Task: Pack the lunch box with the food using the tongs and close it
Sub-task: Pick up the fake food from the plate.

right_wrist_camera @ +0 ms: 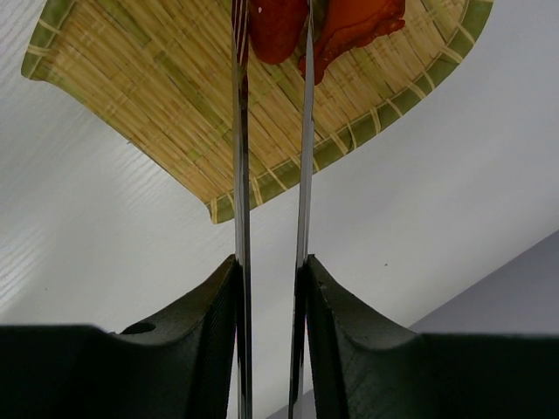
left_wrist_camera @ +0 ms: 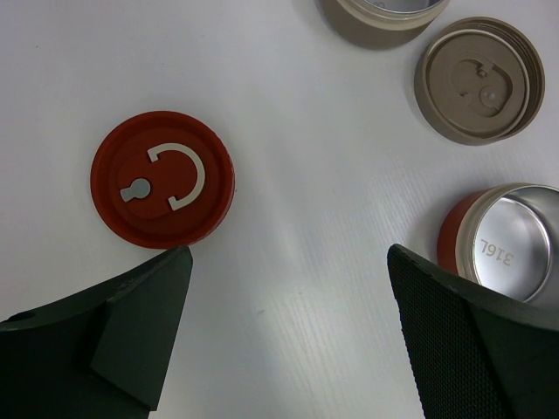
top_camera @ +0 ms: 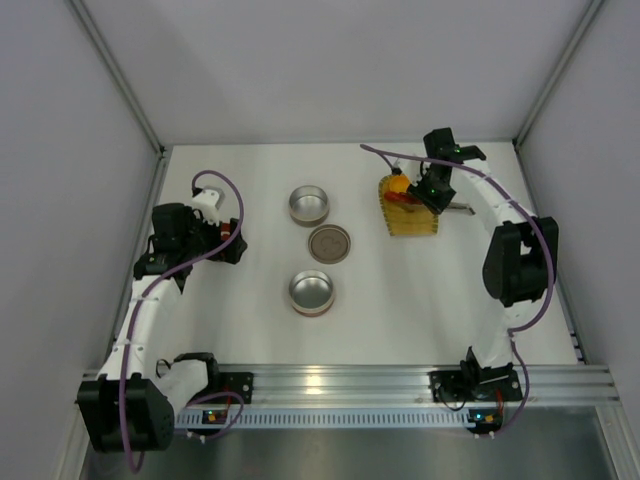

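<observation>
Right wrist view: the right end effector (right_wrist_camera: 271, 266) pinches slim silver metal tongs (right_wrist_camera: 242, 157). A glossy red sausage piece (right_wrist_camera: 272, 30) sits between their arms, over the woven yellow tray (right_wrist_camera: 148, 113). Left wrist view shows the left end effector (left_wrist_camera: 288, 253), spread wide over the table (left_wrist_camera: 288, 131) beside a round red lid (left_wrist_camera: 162, 179).

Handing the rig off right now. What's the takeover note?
Left claw: open, empty, hovering by the red lid.
Right claw: shut on the tongs, tips at the red sausage pieces on the woven tray.
Orange piece also on the tray.
Tan tin and red tin empty; brown lid off.
Done: tongs in hand. Left: move all three pieces into the tins, fit lids.
</observation>
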You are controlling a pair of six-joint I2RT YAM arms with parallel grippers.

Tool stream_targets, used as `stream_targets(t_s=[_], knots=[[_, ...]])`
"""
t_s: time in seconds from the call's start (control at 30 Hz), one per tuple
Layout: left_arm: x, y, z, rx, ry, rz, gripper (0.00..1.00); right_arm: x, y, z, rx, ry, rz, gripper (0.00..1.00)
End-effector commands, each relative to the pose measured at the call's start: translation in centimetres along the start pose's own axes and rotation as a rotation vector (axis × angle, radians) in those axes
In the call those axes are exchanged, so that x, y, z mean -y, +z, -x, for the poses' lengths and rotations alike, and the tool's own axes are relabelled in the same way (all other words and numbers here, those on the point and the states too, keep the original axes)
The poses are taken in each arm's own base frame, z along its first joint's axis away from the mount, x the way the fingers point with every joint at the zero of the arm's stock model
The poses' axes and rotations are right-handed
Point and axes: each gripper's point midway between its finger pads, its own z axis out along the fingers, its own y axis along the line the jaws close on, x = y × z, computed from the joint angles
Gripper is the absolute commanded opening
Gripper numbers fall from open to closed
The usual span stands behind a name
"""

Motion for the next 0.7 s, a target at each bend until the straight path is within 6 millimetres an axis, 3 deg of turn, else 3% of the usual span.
stream_targets(t_s=[0.0,0.23,0.47,0.67], knots=[[-0.3,-0.4,2.0,0.05,0.03,0.011,0.99,0.6,-0.7,2.0,0.063,-0.008,-0.03,0.17],[-0.2,-0.6,2.2,0.059,0.025,0.005,0.98,0.4,-4.2,1.9,0.1,0.012,-0.045,0.01],[0.0,-1.1,2.7,0.07,0.027,0.007,0.98,-0.4,-7.3,2.6,0.17,0.038,-0.02,0.0],[0.0,-1.6,2.7,0.076,0.029,0.017,0.98,-1.2,-8.2,2.4,0.174,0.053,0.009,0.0]])
